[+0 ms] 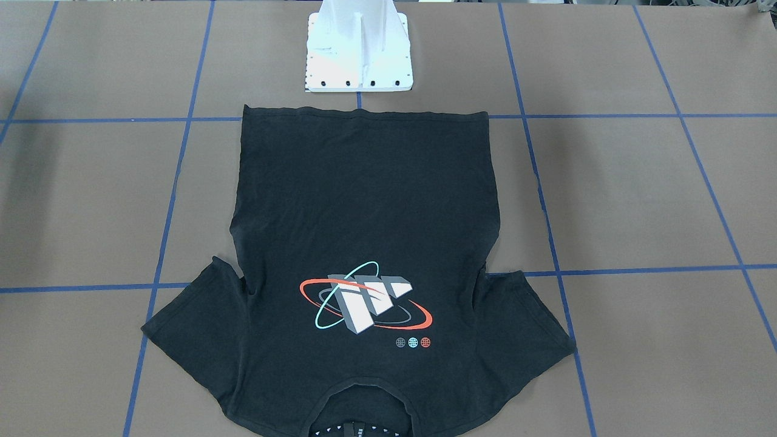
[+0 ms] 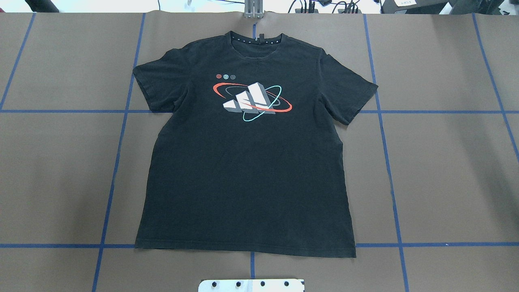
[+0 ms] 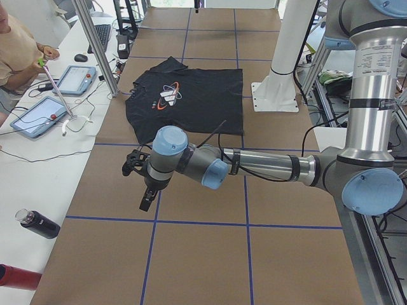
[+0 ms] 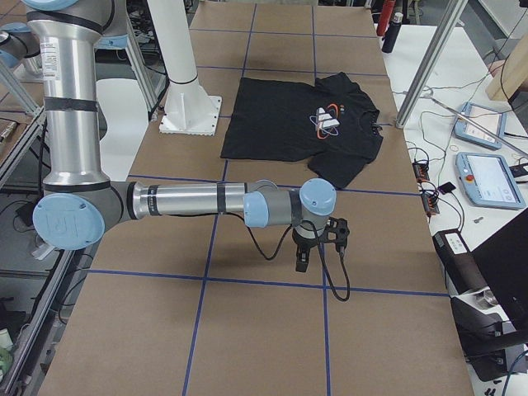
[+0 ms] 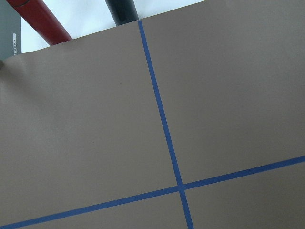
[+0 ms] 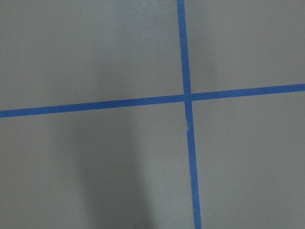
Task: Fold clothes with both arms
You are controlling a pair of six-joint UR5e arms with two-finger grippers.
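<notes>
- Overhead exterior view, item: shirt (image 2: 243,174), black, flat and print-side up at mid table (image 2: 61,170). The collar (image 2: 255,40) is at the far edge and the hem (image 2: 243,249) is nearest the robot.
- Left gripper (image 3: 145,204): seen only from a side camera, hanging over bare table, well apart from the shirt. Nothing hangs from it. Whether its jaws are parted cannot be told.
- Left sleeve (image 2: 156,87): spread outward and lying flat. The cuff edge is judged a fair pinch point for this arm.
- Body: thin soft knit, judged light, limp and not fragile. It will sag and drag unless lifted at two points together, and a shallow pinch may take only the top layer.
- Print (image 2: 253,101): probably a little stiffer than the bare cloth, so better kept off any crease.
- Right sleeve (image 2: 350,95): spread outward and flat, with the cuff edge as the matching hold.
- Right gripper (image 4: 301,262): seen only from a side camera, over bare table, well apart from the shirt and carrying nothing. Jaw state cannot be told.
</notes>
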